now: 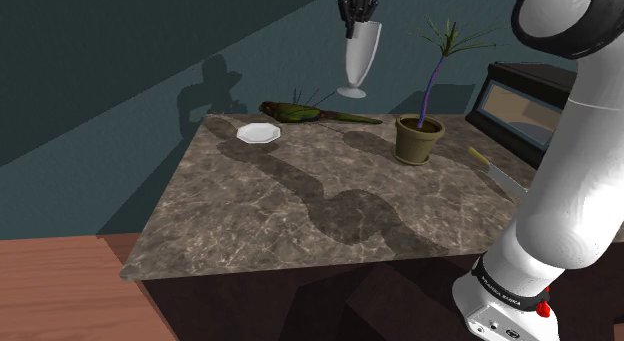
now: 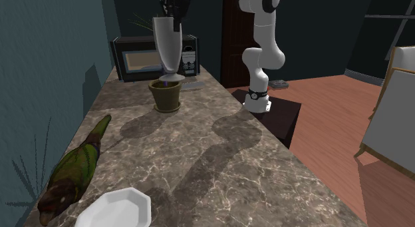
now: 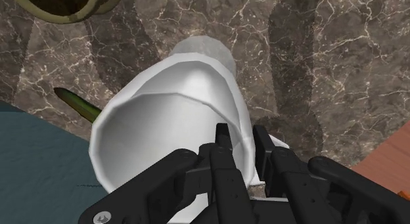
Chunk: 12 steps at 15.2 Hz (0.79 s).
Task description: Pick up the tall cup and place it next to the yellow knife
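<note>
The tall cup (image 1: 360, 57) is white and footed, and it hangs high over the far side of the marble table (image 1: 300, 209), level with the plant. My gripper (image 1: 357, 14) is shut on its rim from above. In the second exterior view the cup (image 2: 167, 49) hangs under the gripper (image 2: 174, 6), in front of the microwave. From the wrist, the gripper (image 3: 240, 142) clasps the cup's wall (image 3: 171, 117), one finger inside and one outside. The knife (image 1: 495, 169), with a yellow handle and grey blade, lies on the table at the shoulder view's right, past the plant pot.
A potted plant (image 1: 418, 137) stands between the cup and the knife. A green parrot figure (image 1: 300, 112) and a white plate (image 1: 258, 133) lie at the far left. A microwave (image 1: 525, 104) sits at the right end. My arm's stand (image 2: 263, 102) is beside the table.
</note>
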Tool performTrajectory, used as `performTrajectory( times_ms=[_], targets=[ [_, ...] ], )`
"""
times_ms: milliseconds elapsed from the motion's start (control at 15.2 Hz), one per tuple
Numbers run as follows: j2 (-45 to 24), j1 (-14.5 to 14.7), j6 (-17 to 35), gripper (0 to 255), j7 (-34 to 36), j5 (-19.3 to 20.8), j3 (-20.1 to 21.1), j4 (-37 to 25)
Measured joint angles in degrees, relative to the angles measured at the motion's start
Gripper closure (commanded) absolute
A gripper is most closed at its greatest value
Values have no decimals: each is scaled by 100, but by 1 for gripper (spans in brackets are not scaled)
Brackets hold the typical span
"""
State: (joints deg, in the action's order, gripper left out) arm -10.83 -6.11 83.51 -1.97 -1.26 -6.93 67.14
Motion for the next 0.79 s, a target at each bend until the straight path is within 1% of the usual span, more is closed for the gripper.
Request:
performTrajectory(
  times_ms=[132,198,396,594,792],
  targets=[
    [490,-56,189,255,-127,44,-53,673],
    [668,-95,207,255,-207,58,-87,868],
    [1352,-177,390,255,-383,139,-168,1730],
    [1864,-295,397,255,-635,207,-299,2242],
    [2396,-421,511,255,-903,303,-451,2876]
  ],
)
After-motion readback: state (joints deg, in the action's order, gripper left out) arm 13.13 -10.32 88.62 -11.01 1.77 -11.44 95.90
